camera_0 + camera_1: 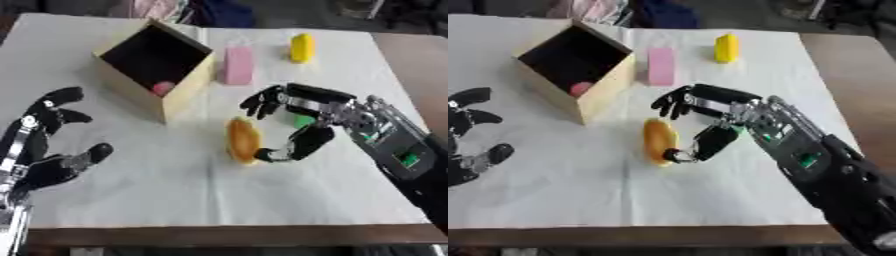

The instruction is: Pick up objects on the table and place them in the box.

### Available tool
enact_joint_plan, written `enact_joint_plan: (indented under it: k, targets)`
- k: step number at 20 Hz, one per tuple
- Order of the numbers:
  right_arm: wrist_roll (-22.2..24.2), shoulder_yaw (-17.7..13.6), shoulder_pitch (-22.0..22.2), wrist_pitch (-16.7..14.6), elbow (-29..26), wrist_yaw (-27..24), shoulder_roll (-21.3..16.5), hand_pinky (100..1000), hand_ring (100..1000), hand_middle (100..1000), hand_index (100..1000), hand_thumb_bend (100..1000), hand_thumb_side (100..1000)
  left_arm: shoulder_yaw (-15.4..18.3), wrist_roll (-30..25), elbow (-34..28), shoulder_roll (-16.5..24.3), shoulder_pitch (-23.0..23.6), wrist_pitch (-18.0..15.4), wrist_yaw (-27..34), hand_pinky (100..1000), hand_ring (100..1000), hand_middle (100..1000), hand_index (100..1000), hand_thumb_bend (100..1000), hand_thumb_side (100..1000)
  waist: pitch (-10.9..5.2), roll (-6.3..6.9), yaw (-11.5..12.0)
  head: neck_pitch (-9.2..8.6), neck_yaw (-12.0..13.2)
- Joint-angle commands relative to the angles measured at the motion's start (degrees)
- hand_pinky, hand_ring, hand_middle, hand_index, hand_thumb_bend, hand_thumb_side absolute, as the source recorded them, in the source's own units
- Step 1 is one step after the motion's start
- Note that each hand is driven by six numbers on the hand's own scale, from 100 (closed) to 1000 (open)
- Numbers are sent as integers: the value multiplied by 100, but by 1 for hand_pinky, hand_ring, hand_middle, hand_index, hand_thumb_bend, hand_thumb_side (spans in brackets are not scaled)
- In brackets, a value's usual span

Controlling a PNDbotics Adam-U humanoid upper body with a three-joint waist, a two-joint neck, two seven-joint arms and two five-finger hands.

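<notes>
White cloth covers the bench (175,200), whose brown wooden edge shows along the near side and at the right. Toward the far left of the cloth stands an open wooden box (179,95), turned cornerwise, with a small pink round thing (163,88) lying inside at its bottom. Just beside the box on its right lies a pink block (237,65), and further right, near the far edge, a yellow object (302,48) stands apart from it.

Near the middle of the cloth lies an elongated orange-yellow object (242,139), in front of the box and well apart from the pink block. The right hand (302,107) comes in from the right side and arches over the space just right of this object. Its fingers (262,102) are spread and curved downward above the object's far end, while its thumb (297,145) reaches low to the object's near end, touching it or nearly so. The hand is partly open and has not closed round the object, which rests on the cloth. A small green patch (304,120) shows under the palm; whether it is part of the hand or a separate thing cannot be told.

The left hand (48,150) rests at the lower left, open with fingers spread and raised, holding nothing.
</notes>
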Motion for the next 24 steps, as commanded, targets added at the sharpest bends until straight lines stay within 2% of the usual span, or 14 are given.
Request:
enact_joint_plan:
  k: [1, 15, 24]
  targets:
    - [71, -1, -151, -69, 80, 158, -6, 780, 741, 751, 901, 408, 299, -18, -26, -132, 85, -59, -7, 31, 777, 640, 843, 805, 791, 358, -6, -24, 8, 29, -20]
    - [279, 5, -337, -343, 880, 988, 253, 778, 744, 758, 910, 409, 290, -29, -46, -131, 73, -79, -10, 36, 777, 642, 845, 806, 790, 358, -18, -29, 43, 29, -35]
    - [268, -19, -367, -553, 1144, 1502, 323, 792, 762, 780, 924, 423, 293, -34, -57, -130, 68, -91, -11, 37, 777, 643, 845, 807, 789, 360, -25, -32, 56, 29, -61]
